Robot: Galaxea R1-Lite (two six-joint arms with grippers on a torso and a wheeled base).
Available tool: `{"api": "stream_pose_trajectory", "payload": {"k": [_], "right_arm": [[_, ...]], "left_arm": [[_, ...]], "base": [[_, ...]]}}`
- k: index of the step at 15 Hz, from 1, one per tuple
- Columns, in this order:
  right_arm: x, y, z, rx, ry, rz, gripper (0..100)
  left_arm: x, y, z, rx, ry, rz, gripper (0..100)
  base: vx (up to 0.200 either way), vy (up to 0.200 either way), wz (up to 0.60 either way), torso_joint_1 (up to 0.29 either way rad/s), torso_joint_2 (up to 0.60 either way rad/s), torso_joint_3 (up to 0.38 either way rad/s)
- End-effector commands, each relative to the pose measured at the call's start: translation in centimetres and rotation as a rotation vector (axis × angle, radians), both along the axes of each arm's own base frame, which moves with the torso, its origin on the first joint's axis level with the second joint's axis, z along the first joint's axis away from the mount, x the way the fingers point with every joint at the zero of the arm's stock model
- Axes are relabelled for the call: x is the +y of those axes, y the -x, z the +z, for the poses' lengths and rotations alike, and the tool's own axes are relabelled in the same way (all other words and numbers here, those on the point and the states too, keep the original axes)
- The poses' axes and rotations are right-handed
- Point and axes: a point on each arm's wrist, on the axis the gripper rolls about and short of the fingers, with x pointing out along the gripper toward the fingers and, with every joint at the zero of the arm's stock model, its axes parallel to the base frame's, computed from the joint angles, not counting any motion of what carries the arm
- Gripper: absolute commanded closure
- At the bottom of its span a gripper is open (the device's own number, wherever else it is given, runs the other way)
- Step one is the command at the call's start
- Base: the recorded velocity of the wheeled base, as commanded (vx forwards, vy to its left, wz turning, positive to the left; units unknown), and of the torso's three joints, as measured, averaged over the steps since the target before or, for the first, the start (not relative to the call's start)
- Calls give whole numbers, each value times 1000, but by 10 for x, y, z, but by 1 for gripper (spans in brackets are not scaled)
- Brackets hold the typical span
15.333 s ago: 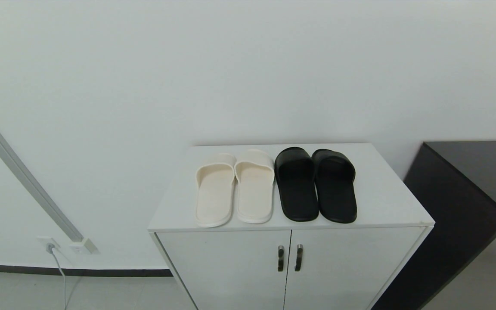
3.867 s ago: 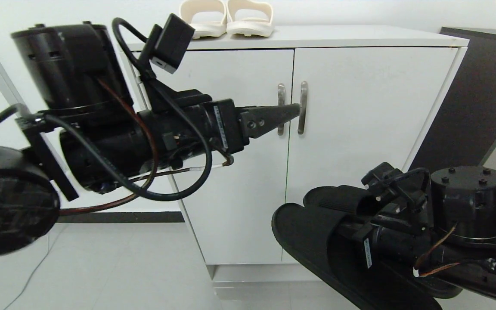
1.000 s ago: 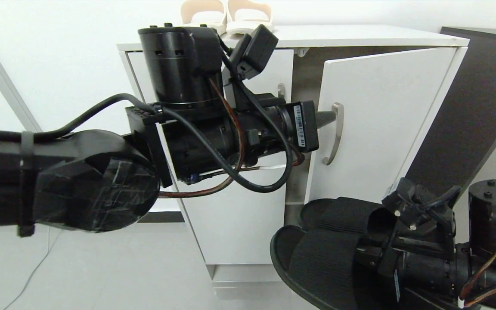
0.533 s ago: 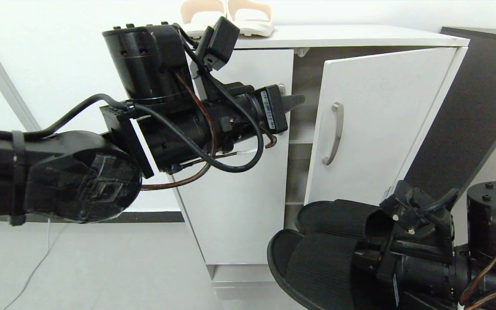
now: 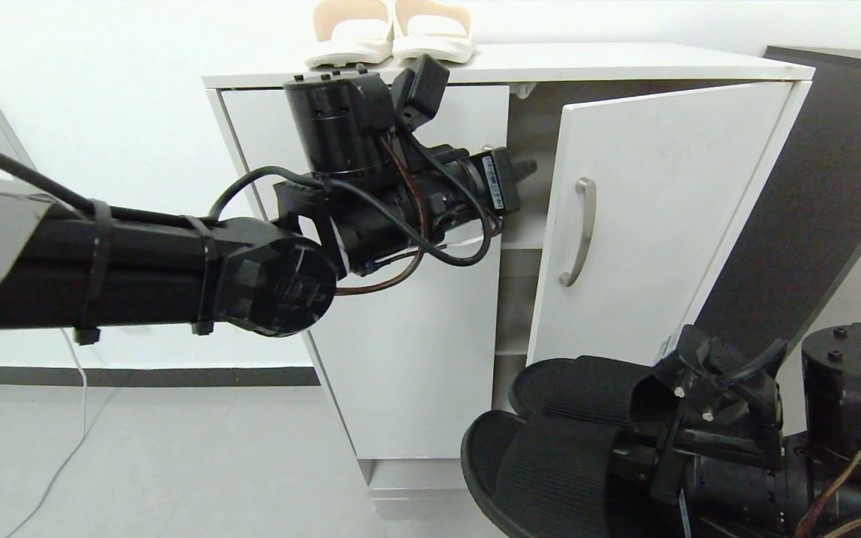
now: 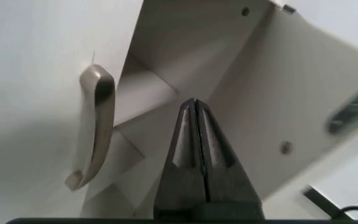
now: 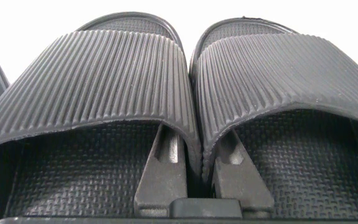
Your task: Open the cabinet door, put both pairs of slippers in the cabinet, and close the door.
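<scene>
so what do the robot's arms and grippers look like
Both arms are black with cylindrical joint housings. The left arm carries black and reddish-brown cables, cable ties and a white label near the wrist. The left gripper has dark, tapered fingers.

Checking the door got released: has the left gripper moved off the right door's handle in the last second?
No. The left gripper was already off the right door's handle and has moved slightly right, toward the gap behind that door's edge.

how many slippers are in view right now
4: two cream slippers side by side on top of the cabinet, two black slippers clamped in the right end effector. Cabinet's inside mostly hidden.
</scene>
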Motion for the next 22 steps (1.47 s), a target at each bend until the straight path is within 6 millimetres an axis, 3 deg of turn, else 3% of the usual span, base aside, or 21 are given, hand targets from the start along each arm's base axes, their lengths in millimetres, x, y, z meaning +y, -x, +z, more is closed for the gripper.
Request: {"api": "stream_pose_trajectory", "payload": {"k": [1,6,8,11,14,17,18,20,22], "right_arm": [[2,-1,-4,12,12,4,100],[4,-1,-7,19,20,9,100],[6,4,-6,17,17,32,100],[7,15,-7,15,15,73,100],[7,17,-6,9,12,78,100],[8,12,-8,18,19,60,100],[8,7,-8,17,19,42,100],[5,-6,-8,19,23,-13,100],[7,-21,-6,1,36,-127,100]], "left_arm": [[-9,-10,-10,13,-10,-3,100],[-11,-11,-11,15,-3,-3,100],[-26,8,-12,22,-7,-59,100],[-67,53,-11,-10,18,-206,100],[-66,49,-11,-26,30,-195,100],[-29,25,-3,-49,52,-66,100],[-16,26,2,-54,55,-27,100],[33,49,15,-73,4,65,100],[90,85,18,-10,-114,274,100]], "base": [[0,0,0,0,0,0],[-160,0,0,1,4,5],[-200,0,0,0,2,5],[-67,0,0,2,1,-1],[0,0,0,0,0,0],[0,0,0,0,0,0],[0,0,0,0,0,0],[0,0,0,0,0,0],[0,0,0,0,0,0]]}}
